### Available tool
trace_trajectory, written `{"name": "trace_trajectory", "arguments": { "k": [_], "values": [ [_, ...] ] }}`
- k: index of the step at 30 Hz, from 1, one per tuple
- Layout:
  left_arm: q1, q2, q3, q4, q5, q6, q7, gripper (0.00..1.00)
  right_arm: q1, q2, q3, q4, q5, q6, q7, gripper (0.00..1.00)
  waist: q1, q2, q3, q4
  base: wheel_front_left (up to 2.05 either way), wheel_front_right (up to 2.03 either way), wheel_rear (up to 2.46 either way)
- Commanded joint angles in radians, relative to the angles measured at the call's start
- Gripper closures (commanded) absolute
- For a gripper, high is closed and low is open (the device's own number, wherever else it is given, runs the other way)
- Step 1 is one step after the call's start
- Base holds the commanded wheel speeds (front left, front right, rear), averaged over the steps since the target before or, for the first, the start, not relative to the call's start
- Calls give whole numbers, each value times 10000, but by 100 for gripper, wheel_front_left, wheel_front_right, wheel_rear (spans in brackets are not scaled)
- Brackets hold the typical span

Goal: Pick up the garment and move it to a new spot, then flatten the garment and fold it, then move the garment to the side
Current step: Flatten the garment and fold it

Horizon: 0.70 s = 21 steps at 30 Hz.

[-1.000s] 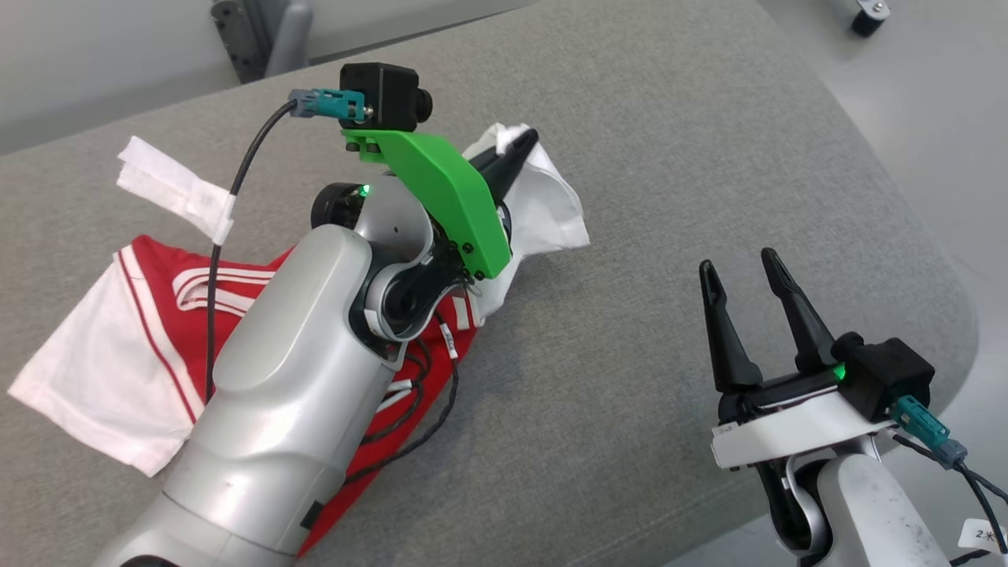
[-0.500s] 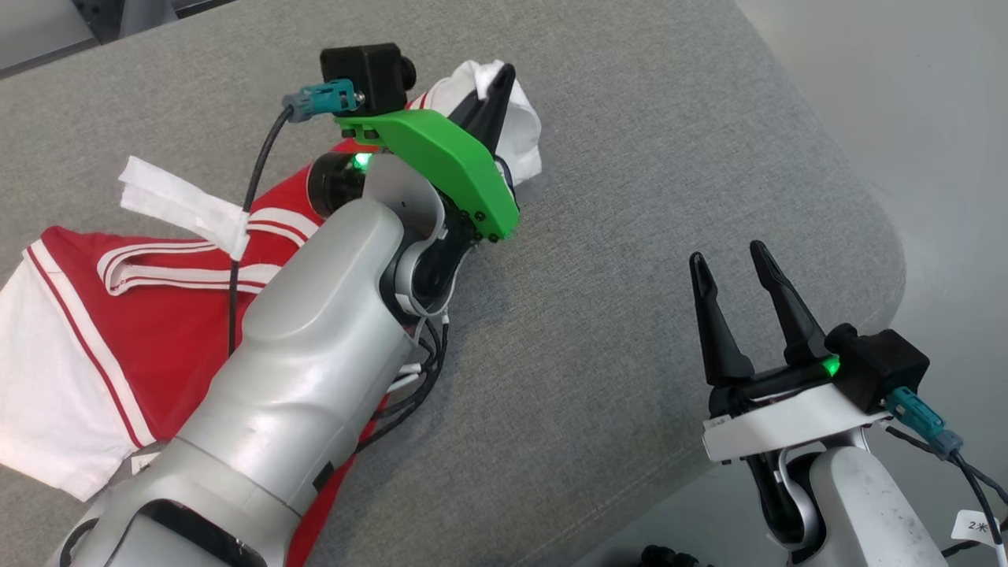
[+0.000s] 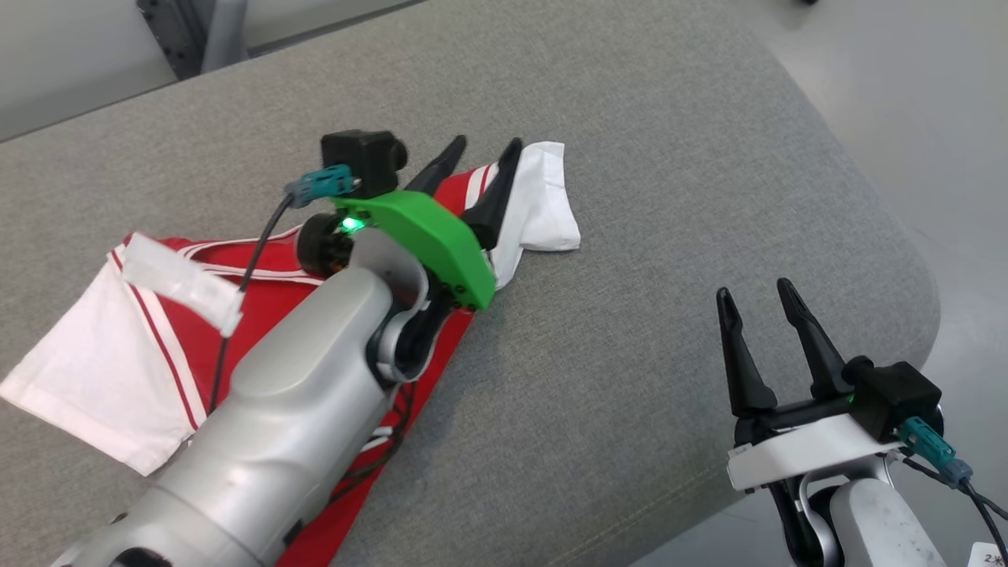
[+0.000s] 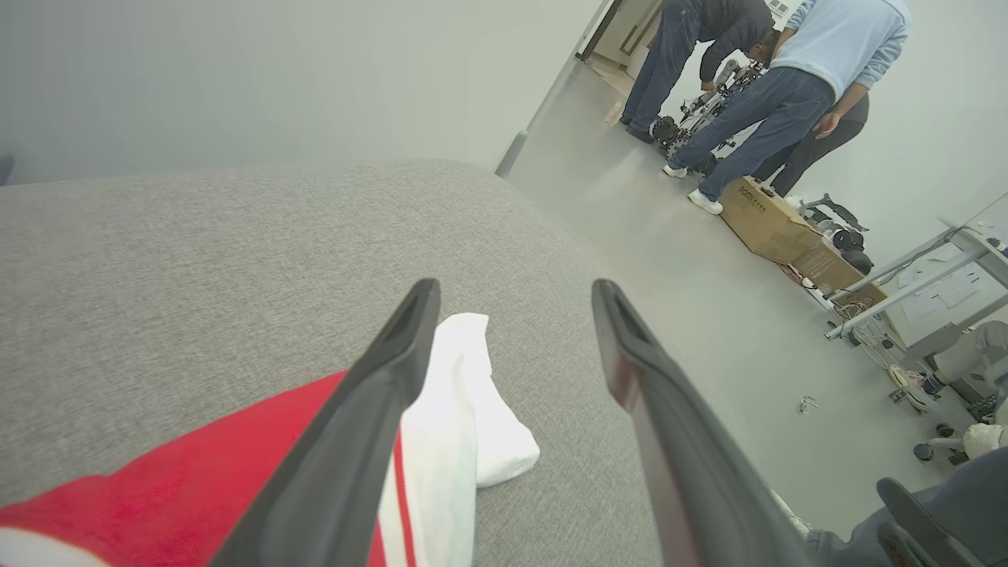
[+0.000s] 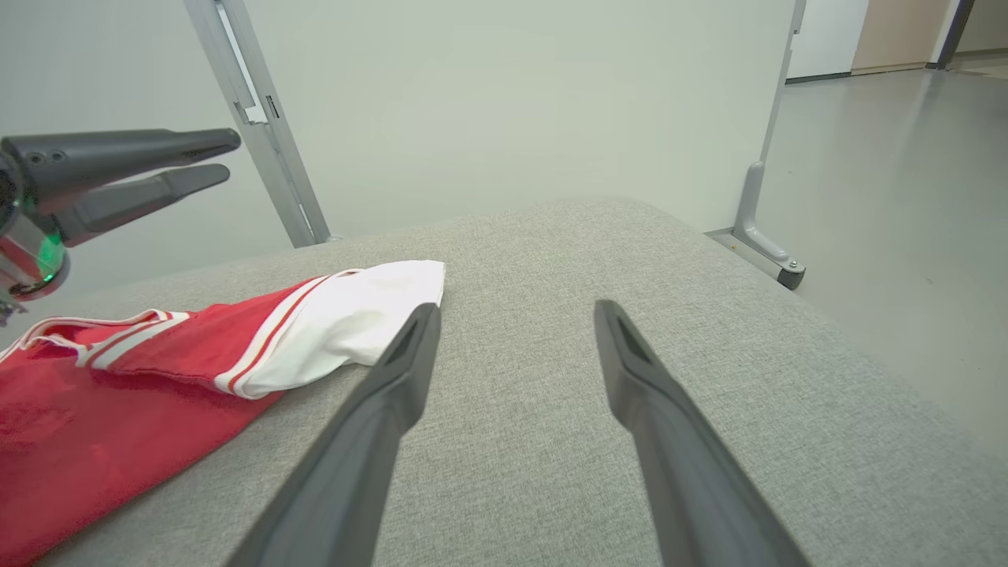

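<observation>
The garment (image 3: 268, 264), a red shirt with white sleeves and white stripes, lies spread on the grey padded table (image 3: 646, 157). Its right white sleeve (image 3: 543, 213) rests flat on the fabric. My left gripper (image 3: 487, 143) hovers just above that sleeve, open, with nothing between its fingers. The left wrist view shows the same open left gripper (image 4: 513, 285) over the white sleeve (image 4: 472, 409). My right gripper (image 3: 754, 288) stands open and empty near the table's right front edge, apart from the garment (image 5: 157, 354). The right wrist view has the right gripper (image 5: 516, 305) and, upper left, the left gripper (image 5: 227, 154).
The table's rounded right corner (image 3: 906, 260) drops to the floor. A white tape tag (image 3: 181, 283) hangs on my left arm's cable. Three people (image 4: 787, 87) are around equipment beyond a cardboard box (image 4: 768, 224). A metal frame post (image 5: 260, 126) stands behind the table.
My left gripper has opened and let go of the white sleeve, which now lies flat on the table. The head camera has shifted. The right gripper stays open.
</observation>
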Motion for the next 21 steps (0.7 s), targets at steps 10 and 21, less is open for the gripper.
{"name": "trace_trajectory", "arguments": {
  "k": [10,21],
  "values": [
    [2513,3057,920,-2136,-187,1325,-697,0,788,-27,-549,-59,-585,-10,16,0,-1,-1,-1247,1386,0,0,0],
    [3483,4192,1417,-807,-1111,1793,300,0,519,-27,-611,-197,-847,-10,16,0,-1,-1,-828,2013,0,0,0]
  ]
}}
